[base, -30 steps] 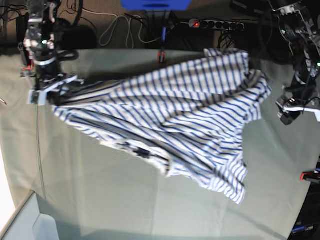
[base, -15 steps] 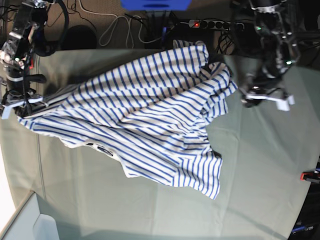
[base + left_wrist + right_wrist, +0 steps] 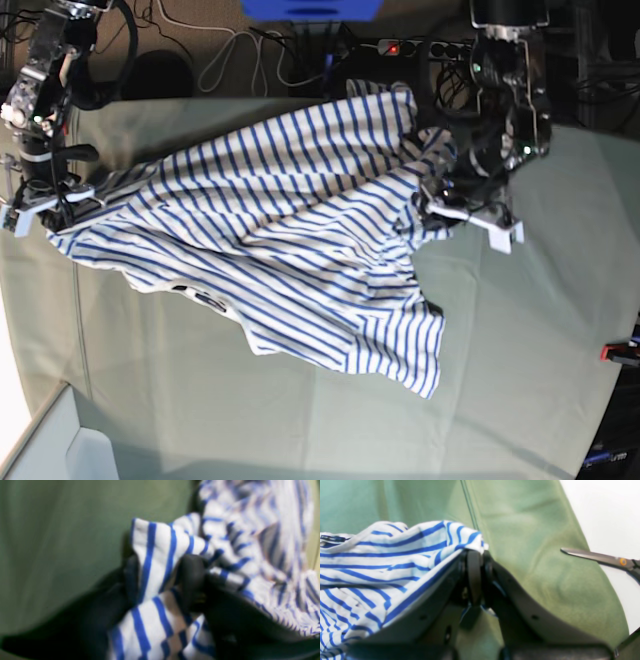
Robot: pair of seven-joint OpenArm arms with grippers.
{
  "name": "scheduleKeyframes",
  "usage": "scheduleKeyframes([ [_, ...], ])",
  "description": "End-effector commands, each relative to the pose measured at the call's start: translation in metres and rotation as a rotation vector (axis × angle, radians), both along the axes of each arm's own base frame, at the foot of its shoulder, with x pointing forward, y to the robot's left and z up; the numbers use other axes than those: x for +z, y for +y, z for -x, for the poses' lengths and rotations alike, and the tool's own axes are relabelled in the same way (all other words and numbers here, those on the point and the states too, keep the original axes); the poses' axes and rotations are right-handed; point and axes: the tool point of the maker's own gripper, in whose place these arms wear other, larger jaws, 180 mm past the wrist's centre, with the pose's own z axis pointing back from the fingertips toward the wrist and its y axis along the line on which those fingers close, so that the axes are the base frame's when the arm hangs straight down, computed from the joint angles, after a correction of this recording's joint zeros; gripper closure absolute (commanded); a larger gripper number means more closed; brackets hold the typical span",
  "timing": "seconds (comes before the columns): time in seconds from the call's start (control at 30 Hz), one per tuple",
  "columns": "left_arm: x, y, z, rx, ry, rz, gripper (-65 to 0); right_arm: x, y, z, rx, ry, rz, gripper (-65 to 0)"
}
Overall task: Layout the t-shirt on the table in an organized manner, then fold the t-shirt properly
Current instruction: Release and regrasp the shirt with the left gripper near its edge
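Where it hung apart, the left end effector (image 3: 443,207) now pinches the t-shirt (image 3: 290,240); the right end effector (image 3: 45,200) still grips it.

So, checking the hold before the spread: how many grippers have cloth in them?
2. The right gripper pinches the t-shirt at its edge; the left gripper has a bunched fold at the opposite side.

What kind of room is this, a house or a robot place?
Probably a robot lab or workshop: two robot arms work over a cloth-covered table, a power strip and loose cables lie behind it, and red clamps grip its edges.
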Motion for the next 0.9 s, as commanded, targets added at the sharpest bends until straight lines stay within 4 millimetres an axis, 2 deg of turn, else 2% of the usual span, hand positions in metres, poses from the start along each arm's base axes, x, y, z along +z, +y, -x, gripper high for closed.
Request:
scheduleKeyframes([
  [0.0,0.010,0.005,-0.007,0.012,-0.039,-0.002,-6.2,0.014,-0.004,-0.008,0.016,-0.046,0.031,0.0],
  [0.03,0.015,0.011,-0.011,0.020,-0.052,-0.012,0.0,0.015,-0.004,-0.008,0.018,-0.046,0.032,0.0],
  [0.1,0.021,0.025,-0.018,0.056,-0.069,-0.019,-1.3,0.019,-0.004,-0.015,0.019,-0.063,0.031,0.0],
  [0.2,0.035,0.066,-0.029,0.145,-0.106,-0.050,0.0,0.022,-0.004,-0.018,0.019,-0.073,0.032,0.0],
  [0.27,0.049,0.091,-0.039,0.193,-0.145,-0.074,0.0,0.023,-0.004,-0.019,0.019,-0.074,0.034,0.0],
  [0.37,0.082,0.123,-0.063,0.219,-0.225,-0.128,0.0,0.021,0.001,-0.021,0.034,-0.073,0.030,0.0],
  [0.5,0.126,0.143,-0.096,0.217,-0.329,-0.175,0.0,0.018,0.016,-0.027,0.074,-0.069,0.019,0.0],
  [0.63,0.159,0.147,-0.125,0.228,-0.410,-0.176,-0.4,0.018,0.017,-0.027,0.073,-0.069,0.016,0.0],
  [0.7,0.157,0.144,-0.139,0.231,-0.399,-0.146,-0.6,0.018,0.017,-0.027,0.073,-0.071,0.016,0.0],
  [0.77,0.142,0.129,-0.158,0.195,-0.350,-0.116,-4.7,0.020,0.017,-0.030,0.073,-0.075,0.015,0.0],
  [0.87,0.101,0.105,-0.171,0.131,-0.227,-0.087,-19.5,0.017,0.018,-0.030,0.072,-0.056,0.004,0.0],
])
